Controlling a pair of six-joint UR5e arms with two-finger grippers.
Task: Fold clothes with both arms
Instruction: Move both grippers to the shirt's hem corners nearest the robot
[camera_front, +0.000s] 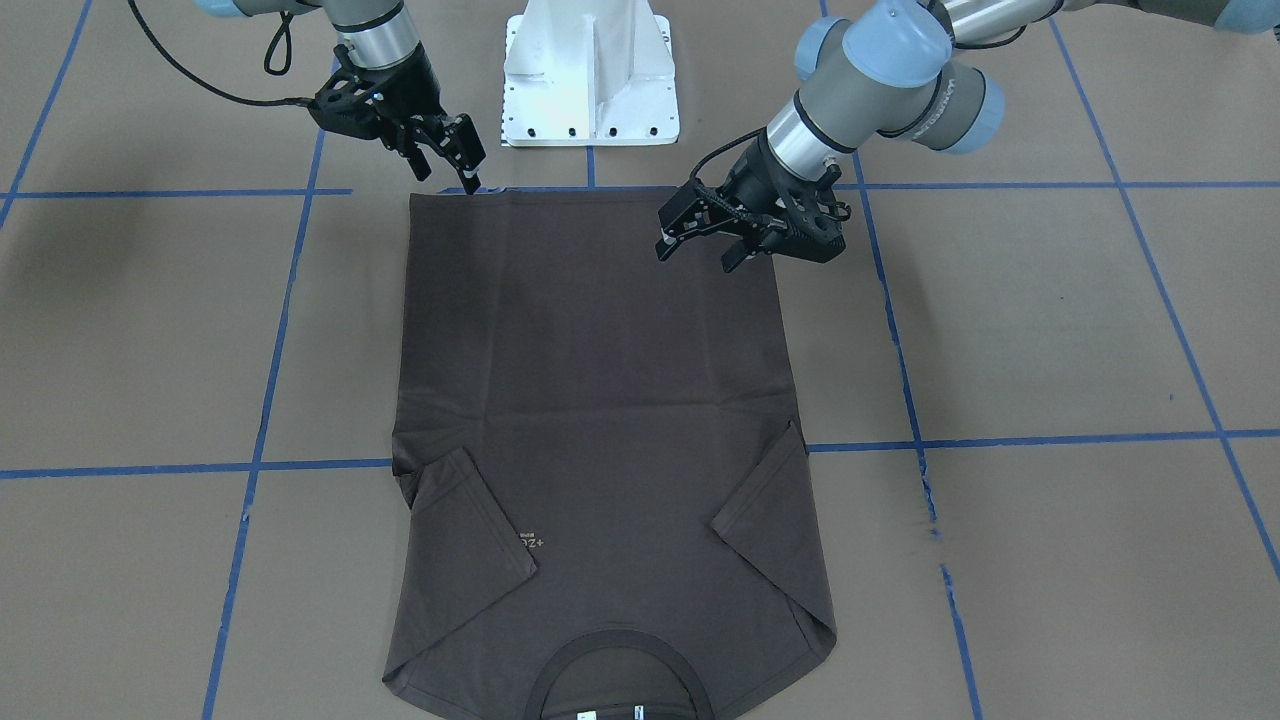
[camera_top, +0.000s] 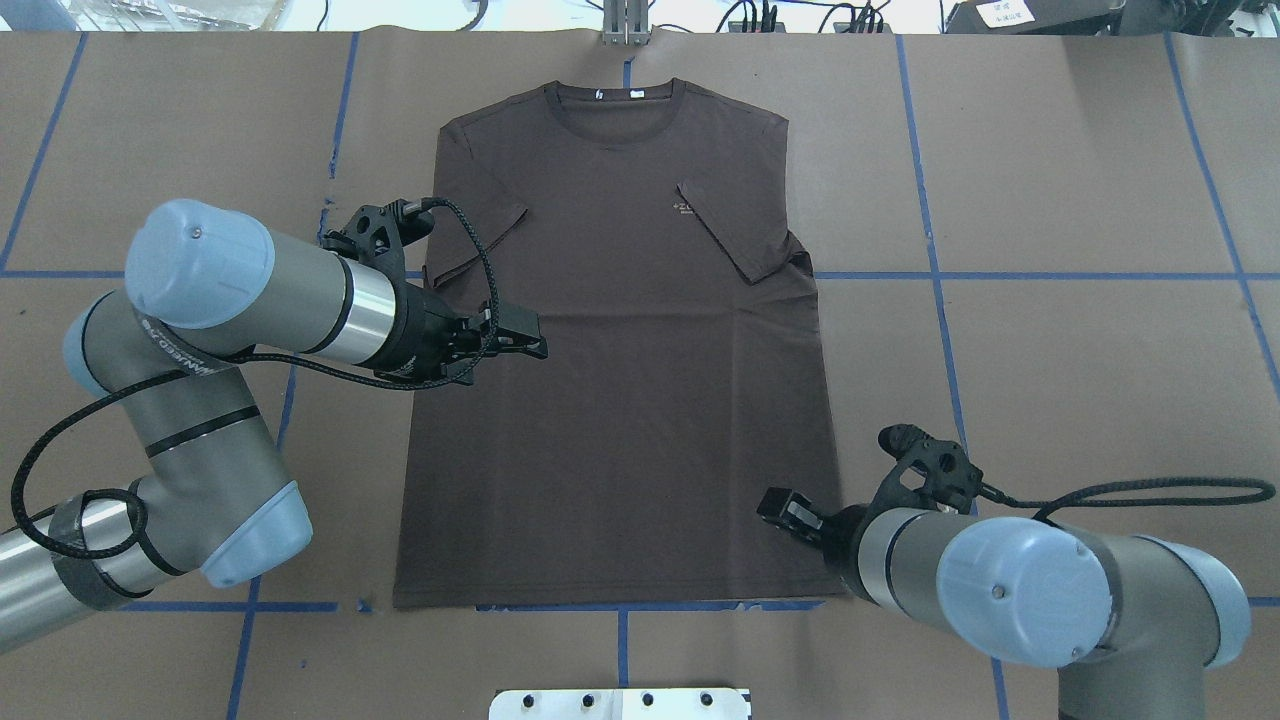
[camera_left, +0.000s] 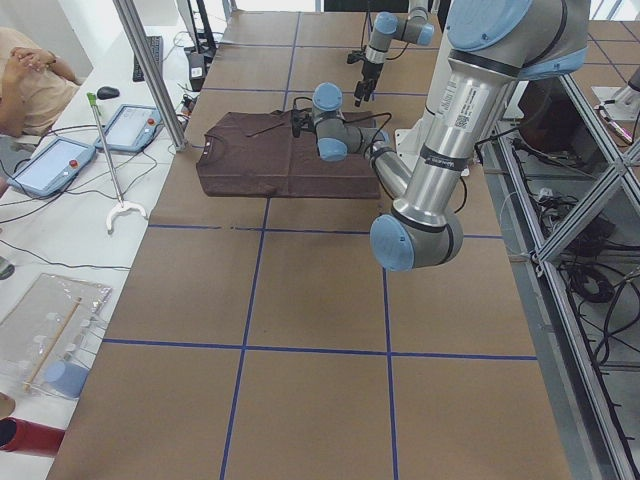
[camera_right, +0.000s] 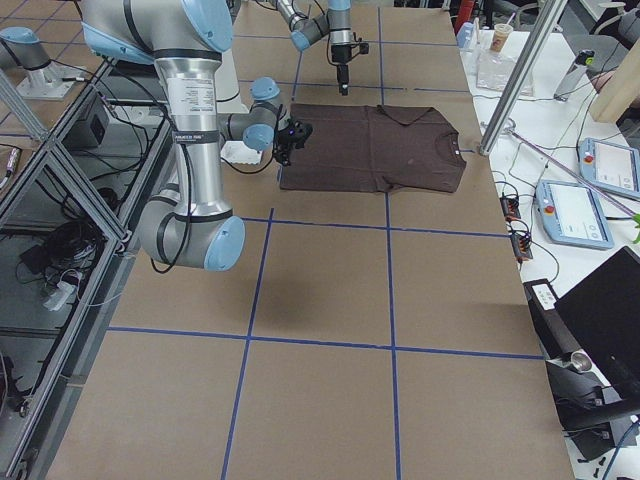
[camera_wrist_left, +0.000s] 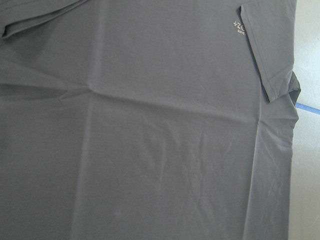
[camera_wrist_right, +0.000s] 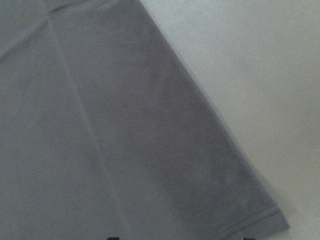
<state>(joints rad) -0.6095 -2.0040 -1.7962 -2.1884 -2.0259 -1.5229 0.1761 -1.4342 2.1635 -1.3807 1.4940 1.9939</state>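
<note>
The dark grey-brown T-shirt lies flat on the table, chest up, with both sleeves folded inward. Its collar is at the far end and its hem is near the robot's base. The pale print shows beside one folded sleeve. My left gripper is open and empty, hovering over the shirt's left side; it also shows in the front view. My right gripper is open and empty, just above the hem's right corner, also in the front view. The right wrist view shows that corner of the shirt.
The white pedestal base stands just behind the hem. Blue tape lines grid the brown table. Past the table's far edge are a metal pole, tablets and a seated person.
</note>
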